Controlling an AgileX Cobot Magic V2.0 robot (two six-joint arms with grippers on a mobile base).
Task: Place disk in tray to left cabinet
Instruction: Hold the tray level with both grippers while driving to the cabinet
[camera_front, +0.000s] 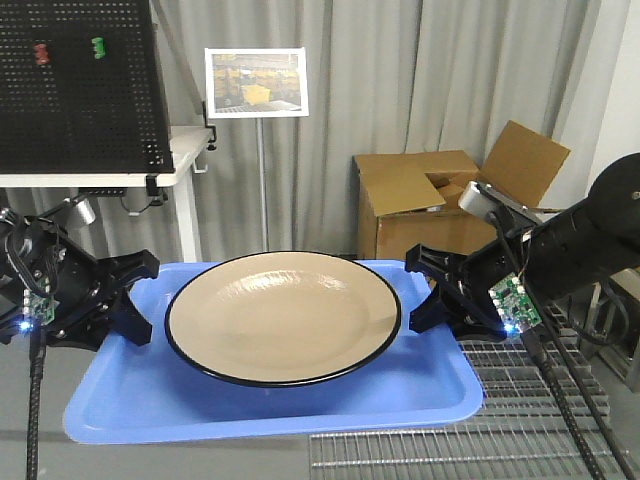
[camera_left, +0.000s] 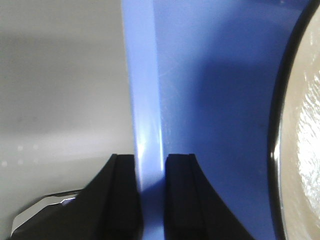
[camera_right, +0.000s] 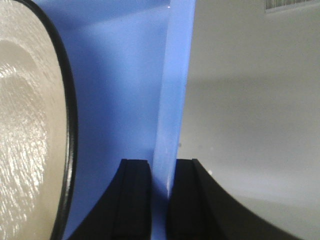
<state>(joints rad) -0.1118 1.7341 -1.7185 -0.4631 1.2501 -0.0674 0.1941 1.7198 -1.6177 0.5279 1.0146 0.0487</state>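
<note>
Between the left hand (camera_left: 151, 161) and right hand (camera_right: 159, 166), each pinching the blue tray (camera_front: 270, 412), lies the glossy tan, black-rimmed disk (camera_front: 283, 315).

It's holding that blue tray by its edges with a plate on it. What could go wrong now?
The disk lies loose in the tray; if either side dips, it could slide off. The left end effector and right end effector each pinch only the thin rim, so the loaded tray might slip or flex.

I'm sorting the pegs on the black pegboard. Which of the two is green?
The right-hand peg, nearer the right edge of the pegboard, is green; the peg to its left is red.
</note>
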